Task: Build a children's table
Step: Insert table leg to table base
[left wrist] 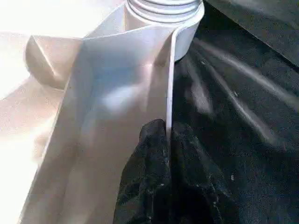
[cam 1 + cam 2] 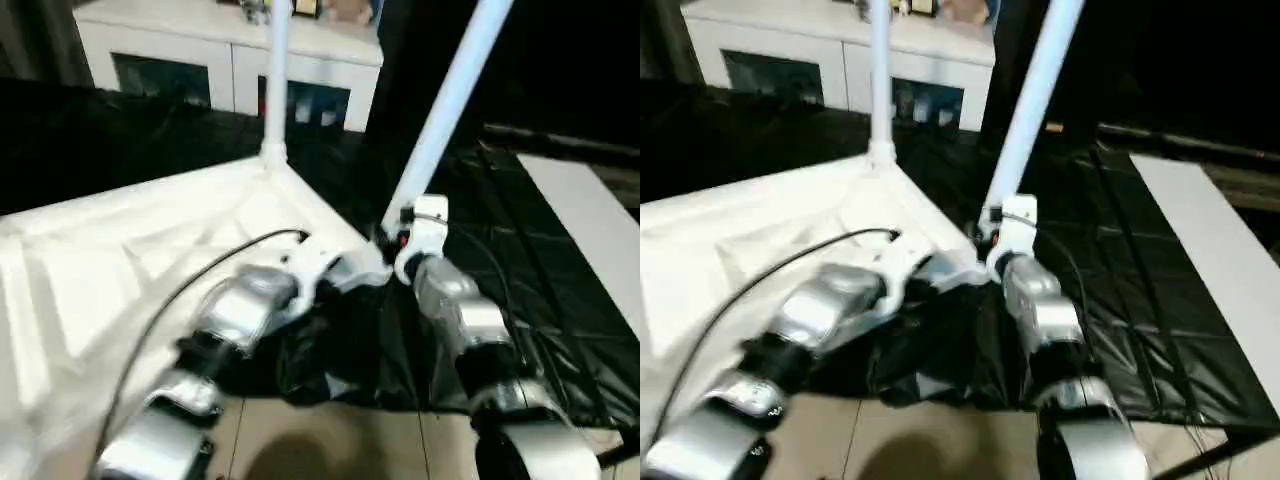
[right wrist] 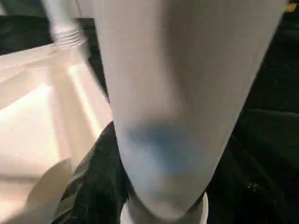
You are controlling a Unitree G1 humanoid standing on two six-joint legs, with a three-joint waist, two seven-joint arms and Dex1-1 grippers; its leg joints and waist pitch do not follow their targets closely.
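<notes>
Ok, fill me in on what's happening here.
The robot is putting legs on an upside-down white tabletop that lies on black sheeting on a work table. One leg already stands upright in the far corner socket. The right gripper holds a second, leaning leg near its base at the nearer corner. The left gripper is shut on the tabletop's thin edge wall just beside that socket, steadying it.
</notes>
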